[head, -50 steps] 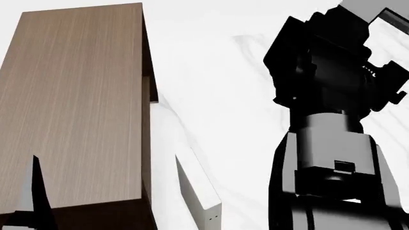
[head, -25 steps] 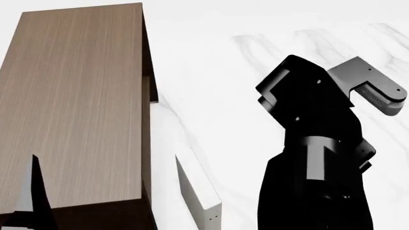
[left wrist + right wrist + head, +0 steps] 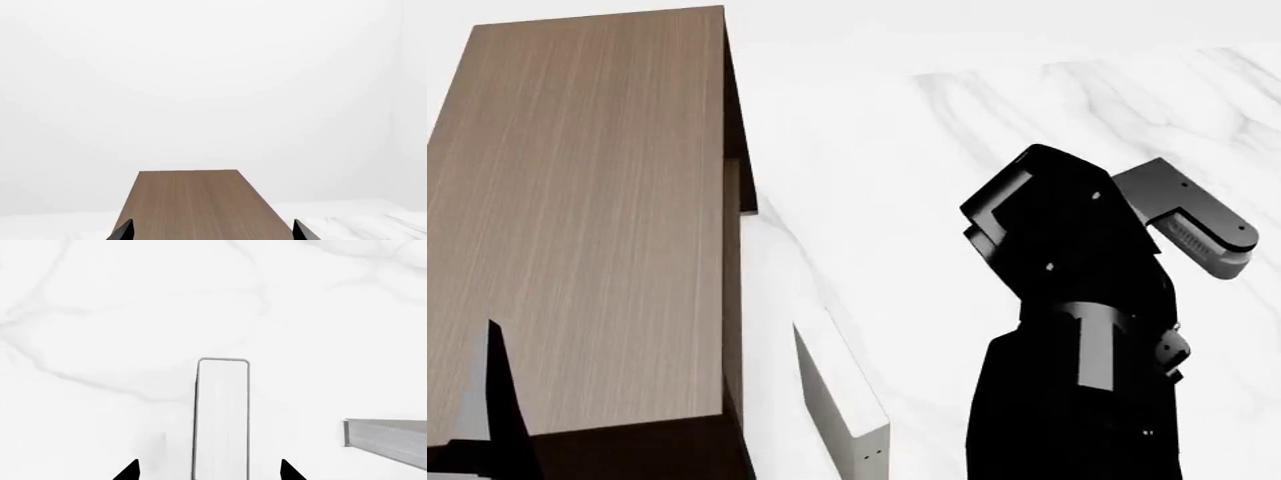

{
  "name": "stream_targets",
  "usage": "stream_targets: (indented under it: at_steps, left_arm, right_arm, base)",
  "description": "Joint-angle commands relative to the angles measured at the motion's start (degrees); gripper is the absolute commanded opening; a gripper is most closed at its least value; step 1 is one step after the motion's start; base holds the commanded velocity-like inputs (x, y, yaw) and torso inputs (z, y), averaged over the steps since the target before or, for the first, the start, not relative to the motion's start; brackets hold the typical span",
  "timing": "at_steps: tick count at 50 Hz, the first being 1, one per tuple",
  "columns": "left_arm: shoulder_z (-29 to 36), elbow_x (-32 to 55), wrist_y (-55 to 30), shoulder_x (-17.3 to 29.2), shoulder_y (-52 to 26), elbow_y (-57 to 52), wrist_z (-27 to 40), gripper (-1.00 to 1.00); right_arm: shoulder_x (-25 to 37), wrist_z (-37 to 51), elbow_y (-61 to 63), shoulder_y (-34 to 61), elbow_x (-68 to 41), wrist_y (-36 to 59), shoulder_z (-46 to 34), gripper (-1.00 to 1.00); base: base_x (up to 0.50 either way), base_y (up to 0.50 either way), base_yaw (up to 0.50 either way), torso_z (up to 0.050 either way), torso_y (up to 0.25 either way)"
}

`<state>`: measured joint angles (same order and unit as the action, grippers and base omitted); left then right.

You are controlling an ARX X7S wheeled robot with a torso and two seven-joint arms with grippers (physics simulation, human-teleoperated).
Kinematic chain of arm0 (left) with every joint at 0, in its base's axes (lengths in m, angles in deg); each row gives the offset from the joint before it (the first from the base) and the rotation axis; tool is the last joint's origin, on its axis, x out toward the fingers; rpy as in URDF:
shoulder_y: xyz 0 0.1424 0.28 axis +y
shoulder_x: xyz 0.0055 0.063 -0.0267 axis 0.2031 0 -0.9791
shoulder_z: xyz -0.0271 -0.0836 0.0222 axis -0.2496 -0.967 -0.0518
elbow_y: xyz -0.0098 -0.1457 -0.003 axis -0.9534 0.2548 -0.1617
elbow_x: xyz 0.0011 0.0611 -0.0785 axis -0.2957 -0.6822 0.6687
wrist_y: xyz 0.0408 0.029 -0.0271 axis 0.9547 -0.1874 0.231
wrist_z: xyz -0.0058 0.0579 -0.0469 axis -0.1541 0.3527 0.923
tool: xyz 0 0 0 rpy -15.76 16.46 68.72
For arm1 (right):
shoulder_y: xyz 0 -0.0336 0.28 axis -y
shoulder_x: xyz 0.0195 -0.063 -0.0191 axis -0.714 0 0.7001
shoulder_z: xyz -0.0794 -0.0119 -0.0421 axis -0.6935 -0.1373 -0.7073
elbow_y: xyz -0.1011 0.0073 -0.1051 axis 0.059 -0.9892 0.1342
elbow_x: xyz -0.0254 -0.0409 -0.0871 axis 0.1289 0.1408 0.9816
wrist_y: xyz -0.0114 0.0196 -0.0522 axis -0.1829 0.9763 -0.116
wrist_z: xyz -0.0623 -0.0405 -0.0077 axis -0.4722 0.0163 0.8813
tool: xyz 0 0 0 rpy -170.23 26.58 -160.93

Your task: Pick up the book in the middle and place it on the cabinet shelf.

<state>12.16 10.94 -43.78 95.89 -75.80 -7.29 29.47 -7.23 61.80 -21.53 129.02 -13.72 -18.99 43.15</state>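
Right tool (image 3: 209,471) hangs over the white marble surface (image 3: 100,315), tips spread apart, with the book (image 3: 222,415) standing between them, white page edge up, not touched. A pale book (image 3: 841,400) stands near the cabinet. Left tool (image 3: 212,232) is apart too, empty, over the near end of the cabinet shelf (image 3: 587,220).

Simulated indoor setting, type not identifiable: blank white walls, a white marble-veined floor (image 3: 868,130), a tall wood-grain cabinet (image 3: 587,220), and upright books (image 3: 222,415).
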Motion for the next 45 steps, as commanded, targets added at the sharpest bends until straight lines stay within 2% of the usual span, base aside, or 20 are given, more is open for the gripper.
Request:
stream_targets:
  at_steps: [1,26,27,38,43,45]
  left_arm:
    - [0.30,-0.05,0.84,0.28,-0.03,0.67,0.18,1.00]
    - [0.82,0.42,0.64,0.98,-0.22,0.37,1.07,1.00]
    - [0.87,0.45,0.60,1.01,-0.25,0.31,1.11,1.00]
    - [1.40,0.47,0.30,1.22,-0.41,-0.06,1.62,1.00]
    - [1.61,0.45,0.41,1.29,-0.48,0.14,1.73,1.00]
    - [1.59,0.55,0.33,1.35,-0.54,0.05,1.84,1.00]
  right_arm:
    - [0.63,-1.79,-0.01,-1.84,2.83,0.29,1.93,1.00]
    - [0.89,-10.12,-0.02,-4.84,5.61,1.69,0.10,1.00]
    - [0.89,-9.20,-0.02,-4.94,5.87,2.08,0.02,-1.00]
    - [1.01,-10.26,-0.01,-5.62,5.92,0.48,-0.07,-1.00]
    - [0.78,-9.13,0.01,-6.13,7.87,-5.55,-2.91,-1.00]
    - [0.47,-12.57,0.02,-6.05,9.02,-8.49,-5.27,-1.00]
  base:
    - [0.00,0.00,0.00,0.000,0.000]
    - [0.00,0.00,0.00,0.000,0.000]
    - [0.00,0.00,0.00,0.000,0.000]
    - [0.00,0.00,0.00,0.000,0.000]
    - [0.00,0.00,0.00,0.000,0.000]
    - [0.01,0.00,0.00,0.000,-0.008]
